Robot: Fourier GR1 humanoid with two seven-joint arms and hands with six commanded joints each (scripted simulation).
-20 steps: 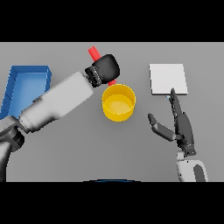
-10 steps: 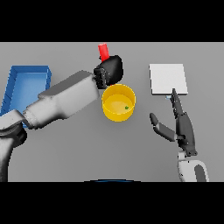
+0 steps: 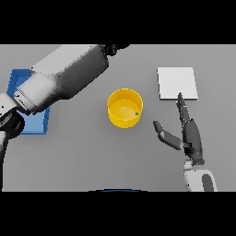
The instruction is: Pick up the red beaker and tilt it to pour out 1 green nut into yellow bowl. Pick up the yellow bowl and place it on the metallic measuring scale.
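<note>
Your right hand stands at the table's right side, fingers straight and pointing away from you, thumb spread out to the left; it holds nothing and touches nothing but reaches just over the near edge of the metallic measuring scale, a flat, pale square plate lying on the grey table. Your left hand shows only as a dark edge at the top of the scene, at the end of the white and grey left arm that slants up from the left; you cannot tell how its fingers stand or whether they hold anything. The yellow bowl stands upright near the table's middle, between the arm and the scale, apart from both: round, straight-walled, bright yellow with a paler floor. One green nut lies inside it, a small dark-green speck against the right inner wall. A blue tray lies at the left, partly hidden by the arm.
</note>
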